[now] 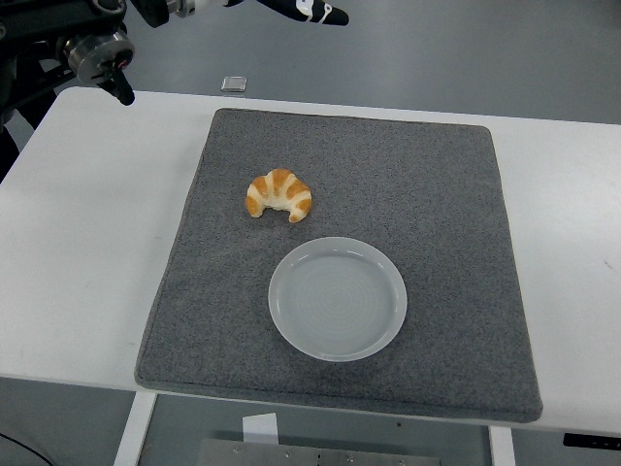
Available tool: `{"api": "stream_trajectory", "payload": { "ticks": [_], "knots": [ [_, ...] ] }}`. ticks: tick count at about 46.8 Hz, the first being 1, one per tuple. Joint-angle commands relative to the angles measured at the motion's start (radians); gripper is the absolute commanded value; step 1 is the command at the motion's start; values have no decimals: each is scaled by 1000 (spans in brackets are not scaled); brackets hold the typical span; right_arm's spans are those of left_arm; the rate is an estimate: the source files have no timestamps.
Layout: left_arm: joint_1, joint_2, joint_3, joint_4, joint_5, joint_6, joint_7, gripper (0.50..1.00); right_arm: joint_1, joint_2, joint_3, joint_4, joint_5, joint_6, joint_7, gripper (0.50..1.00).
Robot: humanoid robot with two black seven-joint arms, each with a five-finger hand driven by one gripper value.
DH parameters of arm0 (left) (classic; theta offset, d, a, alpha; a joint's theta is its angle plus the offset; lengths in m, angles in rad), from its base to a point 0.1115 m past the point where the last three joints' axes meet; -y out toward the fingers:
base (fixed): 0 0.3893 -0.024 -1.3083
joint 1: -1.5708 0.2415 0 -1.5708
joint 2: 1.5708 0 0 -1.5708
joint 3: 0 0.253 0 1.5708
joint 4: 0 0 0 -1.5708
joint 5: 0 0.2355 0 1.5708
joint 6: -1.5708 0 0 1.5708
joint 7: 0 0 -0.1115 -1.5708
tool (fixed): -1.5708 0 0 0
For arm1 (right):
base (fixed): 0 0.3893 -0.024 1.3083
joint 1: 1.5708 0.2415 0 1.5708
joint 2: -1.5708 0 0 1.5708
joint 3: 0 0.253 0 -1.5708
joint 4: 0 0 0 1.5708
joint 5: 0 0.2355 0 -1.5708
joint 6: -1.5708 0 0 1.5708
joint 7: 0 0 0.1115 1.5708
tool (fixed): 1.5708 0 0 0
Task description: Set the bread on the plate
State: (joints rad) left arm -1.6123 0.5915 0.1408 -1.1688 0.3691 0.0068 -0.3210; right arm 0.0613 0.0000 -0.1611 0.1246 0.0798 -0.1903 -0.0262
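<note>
One golden, crescent-shaped croissant [279, 195] lies on the grey felt mat [427, 194], just beside the round translucent plate [338, 299]. Being light and flaky, it should be pinched gently at its thick middle. The left hand [296, 10] is mostly cropped at the top edge; its finger state cannot be told.

Croissant [279, 195] lies behind the plate [296, 335] (both on mat [437, 214]).

left hand [291, 10] cut off at top edge
</note>
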Motion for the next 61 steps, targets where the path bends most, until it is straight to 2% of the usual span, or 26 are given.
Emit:
{"api": "stream_trajectory", "payload": {
  "ticks": [1, 9, 15, 19, 38, 44, 61],
  "knots": [
    [3, 27, 2, -41, 135, 21, 0, 988, 0, 0, 0, 0, 0, 0, -1, 952],
    [32, 54, 23, -98, 289, 85, 0, 988, 0, 0, 2, 1, 0, 2, 0, 952],
    [72, 45, 100, -103, 379, 199, 0, 988, 0, 0, 0, 0, 0, 0, 0, 952],
    [112, 41, 129, -103, 407, 245, 0, 988, 0, 0, 0, 1, 0, 0, 0, 952],
    [307, -68, 134, 64, 410, 262, -1, 988, 2, 0, 0, 1, 0, 0, -1, 952],
    [354, -110, 135, 90, 412, 297, -1, 988, 2, 0, 0, 1, 0, 0, -1, 952],
    [413, -122, 134, 135, 410, 308, -1, 988, 2, 0, 0, 1, 0, 0, -1, 952]
  ]
}}
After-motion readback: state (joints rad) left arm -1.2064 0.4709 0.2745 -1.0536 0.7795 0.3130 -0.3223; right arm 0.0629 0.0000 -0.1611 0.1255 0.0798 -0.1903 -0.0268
